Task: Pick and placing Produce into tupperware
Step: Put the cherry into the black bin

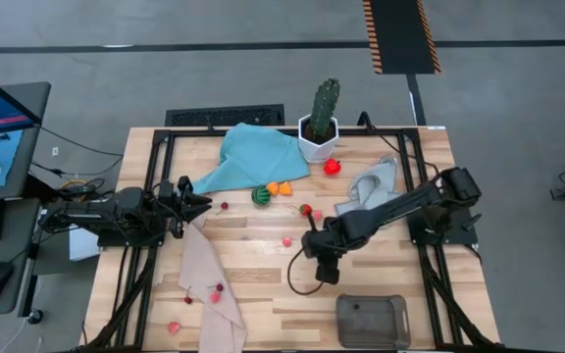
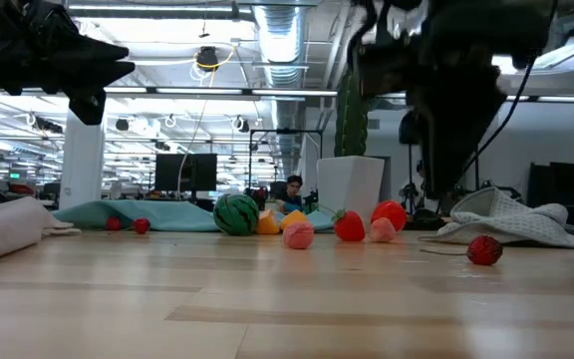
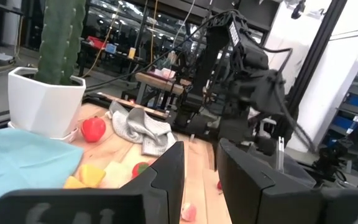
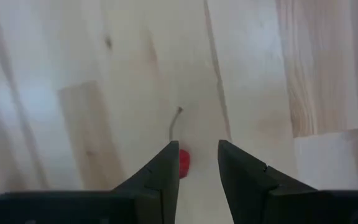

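Note:
Small red, pink and orange produce lies scattered on the wooden table [image 1: 263, 294]. It includes a green striped ball [image 1: 260, 195], orange pieces [image 1: 278, 188] and a red piece [image 1: 332, 167]. The clear greyish tupperware [image 1: 371, 322] stands at the near edge. My right gripper [image 1: 324, 272] hangs open over the table's middle, pointing down. In the right wrist view a small red stemmed piece [image 4: 184, 163] lies on the wood below the right gripper [image 4: 197, 165], close to one finger. My left gripper [image 1: 199, 201] waits open above the table's left side.
A cactus in a white pot [image 1: 320, 123] stands at the far edge. A teal cloth [image 1: 253, 157] lies left of it and a grey cloth [image 1: 371, 186] lies right of it. A beige cloth [image 1: 214, 294] with pink pieces on it lies near left. A monitor sits off the table's left.

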Controlling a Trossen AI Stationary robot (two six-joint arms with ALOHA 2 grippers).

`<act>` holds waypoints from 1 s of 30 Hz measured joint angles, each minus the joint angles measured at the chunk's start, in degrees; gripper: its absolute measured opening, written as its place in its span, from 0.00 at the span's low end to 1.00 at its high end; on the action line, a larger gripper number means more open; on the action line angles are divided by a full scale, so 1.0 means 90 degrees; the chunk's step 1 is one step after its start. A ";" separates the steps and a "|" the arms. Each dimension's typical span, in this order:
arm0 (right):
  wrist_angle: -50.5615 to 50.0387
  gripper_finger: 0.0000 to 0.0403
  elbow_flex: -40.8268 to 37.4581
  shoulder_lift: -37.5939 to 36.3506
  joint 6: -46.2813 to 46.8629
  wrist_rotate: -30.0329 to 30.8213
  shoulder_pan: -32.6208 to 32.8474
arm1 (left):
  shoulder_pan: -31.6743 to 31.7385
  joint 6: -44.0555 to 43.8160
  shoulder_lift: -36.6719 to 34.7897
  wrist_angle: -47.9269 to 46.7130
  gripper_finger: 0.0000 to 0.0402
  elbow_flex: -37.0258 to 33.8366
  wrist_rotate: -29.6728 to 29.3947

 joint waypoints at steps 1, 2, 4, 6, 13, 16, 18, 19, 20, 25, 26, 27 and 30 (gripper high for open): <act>0.0022 0.33 0.0000 0.0048 -0.0021 -0.0038 -0.0006 | 0.0001 0.0000 0.0000 -0.0011 0.21 0.0000 0.0000; 0.0039 0.33 0.0002 0.0102 -0.0036 -0.0047 -0.0004 | 0.0000 0.0000 0.0000 -0.0025 0.21 0.0000 0.0000; 0.0039 0.33 0.0002 0.0216 -0.0054 -0.0073 0.0006 | 0.0000 0.0000 0.0000 -0.0040 0.21 0.0000 -0.0002; 0.0091 0.33 0.0002 0.0322 -0.0076 -0.0116 0.0009 | 0.0000 0.0000 0.0000 -0.0058 0.21 0.0000 0.0000; 0.0288 0.33 0.0025 0.0640 -0.0038 -0.0236 0.0064 | 0.0000 0.0000 0.0000 -0.0081 0.21 0.0000 0.0000; 0.0264 0.33 0.0032 0.0690 -0.0027 -0.0269 0.0062 | 0.0000 0.0000 0.0000 -0.0104 0.21 0.0000 -0.0002; 0.0346 0.33 0.0039 0.0680 -0.0017 -0.0269 0.0061 | 0.0000 0.0000 0.0000 -0.0133 0.21 0.0000 0.0000; 0.0341 0.33 0.0039 0.0680 0.0023 -0.0266 0.0059 | 0.0000 0.0000 0.0001 -0.0140 0.21 0.0000 0.0000; 0.0327 0.33 0.0038 0.0680 0.0076 -0.0266 0.0060 | 0.0001 0.0000 0.0000 -0.0140 0.21 0.0000 -0.0002; 0.0362 0.33 0.0036 0.0680 0.0184 -0.0262 0.0066 | 0.0000 0.0000 0.0000 -0.0145 0.21 0.0000 -0.0002; 0.0376 0.33 0.0036 0.0680 0.0233 -0.0257 0.0065 | 0.0000 0.0000 0.0000 -0.0147 0.21 0.0002 0.0000; 0.0387 0.33 0.0037 0.0680 0.0303 -0.0257 0.0064 | 0.0000 0.0000 0.0001 -0.0152 0.21 0.0000 -0.0001; 0.0526 0.32 0.0039 0.0680 0.0362 -0.0245 0.0092 | 0.0000 0.0000 0.0000 -0.0206 0.21 0.0000 0.0000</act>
